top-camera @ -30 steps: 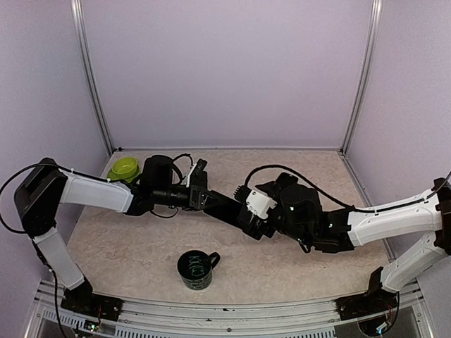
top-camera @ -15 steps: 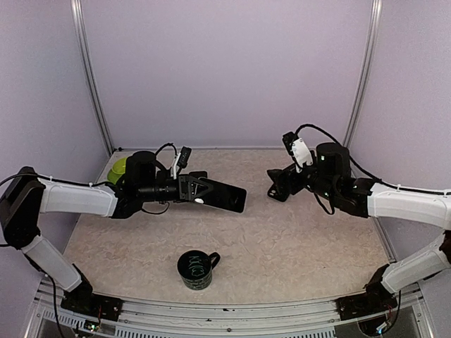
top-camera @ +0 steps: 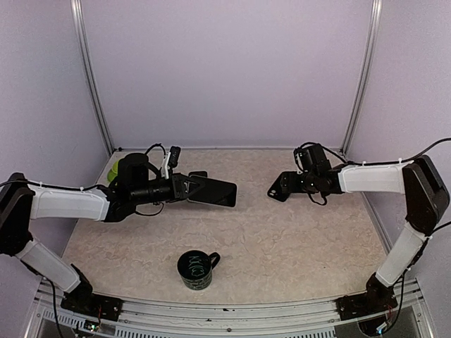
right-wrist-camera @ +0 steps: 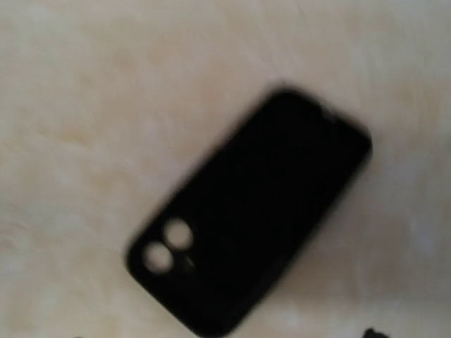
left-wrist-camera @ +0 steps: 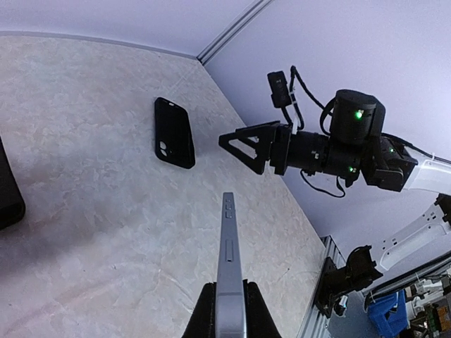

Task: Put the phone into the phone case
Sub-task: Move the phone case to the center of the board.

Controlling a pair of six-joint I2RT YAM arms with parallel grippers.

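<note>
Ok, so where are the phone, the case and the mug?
phone point(top-camera: 215, 191), top view, on its dark flat face.
case point(right-wrist-camera: 250, 211), right wrist view, on the middle of its black surface.
mug point(top-camera: 196, 270), top view, on its side wall.

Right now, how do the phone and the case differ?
The phone is held above the table in the left fingers; the case lies flat on it, untouched. The phone's edge looks silvery; the case is black with two round camera holes. Both are slim rectangles.
</note>
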